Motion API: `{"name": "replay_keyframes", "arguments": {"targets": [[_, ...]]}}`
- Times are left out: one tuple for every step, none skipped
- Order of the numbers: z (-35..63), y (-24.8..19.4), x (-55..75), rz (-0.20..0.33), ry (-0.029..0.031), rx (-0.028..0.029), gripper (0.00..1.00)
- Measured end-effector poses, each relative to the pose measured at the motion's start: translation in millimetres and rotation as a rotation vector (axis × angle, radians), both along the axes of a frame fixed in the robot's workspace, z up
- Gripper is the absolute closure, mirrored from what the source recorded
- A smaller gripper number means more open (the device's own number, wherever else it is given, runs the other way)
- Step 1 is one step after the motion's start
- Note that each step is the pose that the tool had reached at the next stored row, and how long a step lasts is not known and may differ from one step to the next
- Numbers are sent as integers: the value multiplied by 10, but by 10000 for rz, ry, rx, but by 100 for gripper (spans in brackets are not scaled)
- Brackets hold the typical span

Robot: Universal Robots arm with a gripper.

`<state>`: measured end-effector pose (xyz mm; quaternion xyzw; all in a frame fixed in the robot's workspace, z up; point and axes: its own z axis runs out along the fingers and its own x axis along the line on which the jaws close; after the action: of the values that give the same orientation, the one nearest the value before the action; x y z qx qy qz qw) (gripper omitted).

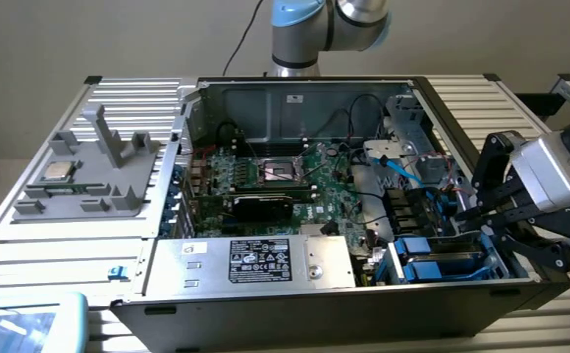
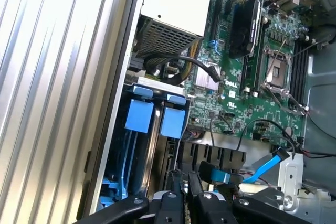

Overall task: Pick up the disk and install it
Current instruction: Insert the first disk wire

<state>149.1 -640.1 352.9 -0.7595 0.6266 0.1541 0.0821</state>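
Sitting slotted in the case (image 1: pixel 314 323), disk (image 2: pixel 139 117) just beyond closed fingers (image 2: pixel 195 191).

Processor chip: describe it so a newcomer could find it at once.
Start at the open computer case; to the exterior view's left of it, a grey plastic fixture lies on the ribbed metal surface. The processor chip sits on that fixture, the only small, shiny, silver square among its matte grey blocks and posts.

Bright blue disk frame (image 2: pixel 140 115), green motherboard (image 2: pixel 237 85)
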Motion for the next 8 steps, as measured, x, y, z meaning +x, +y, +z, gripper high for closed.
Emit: {"name": "replay_keyframes", "arguments": {"targets": [[11, 22, 0, 0, 0, -124, 85], [19, 42, 0, 0, 0, -263, 85], [26, 61, 0, 0, 0, -420, 85], [31, 80, 0, 0, 0, -577, 85], [38, 99, 0, 1, 0, -733, 85], [46, 119, 0, 0, 0, -871, 85], [55, 140, 0, 0, 0, -997, 85], [66, 161, 0, 0, 0, -1131, 85]]}}
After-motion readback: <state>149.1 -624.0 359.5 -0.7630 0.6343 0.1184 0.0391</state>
